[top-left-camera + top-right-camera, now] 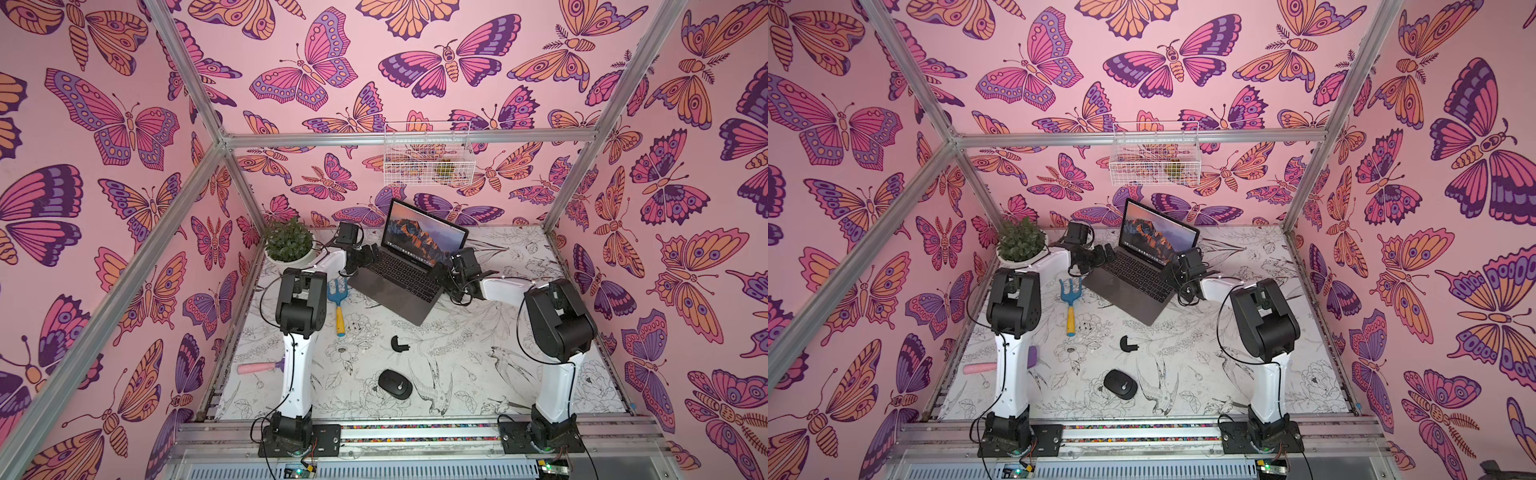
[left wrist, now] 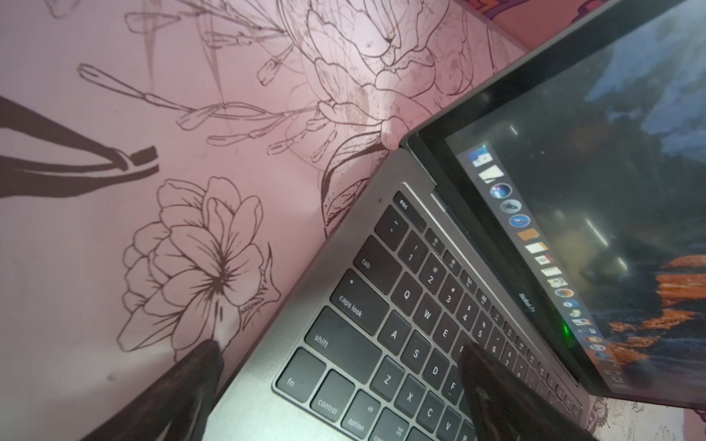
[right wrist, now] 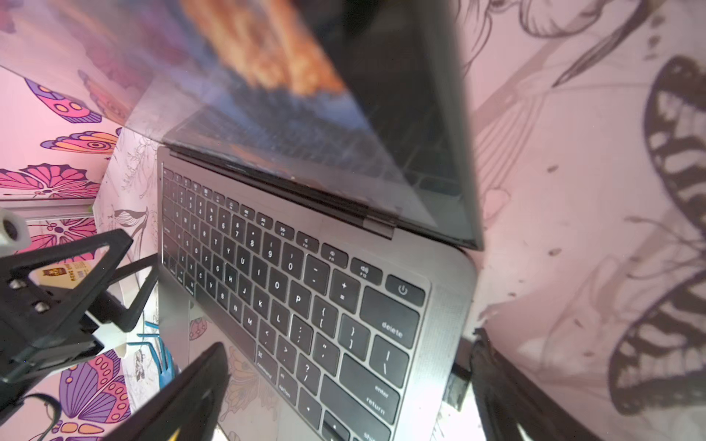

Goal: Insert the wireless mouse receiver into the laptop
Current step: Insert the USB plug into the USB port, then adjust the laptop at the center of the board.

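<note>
The left gripper (image 2: pixel 344 361) and right gripper (image 3: pixel 345 362) are held spread, a laptop (image 2: pixel 401 290) edge lying between each pair of fingers.

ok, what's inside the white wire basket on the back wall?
The white wire basket holds one small yellow-green item near one end, too small to identify. Elsewhere only butterfly wallpaper shows through the mesh; the busy pattern could hide anything flat.

One laptop (image 1: pixel 388 291), one mouse (image 1: pixel 395 384), one potted plant (image 1: pixel 289 242), one rake (image 1: pixel 338 300), one wire basket (image 1: pixel 415 176), one pink-handled tool (image 1: pixel 257 368)
</note>
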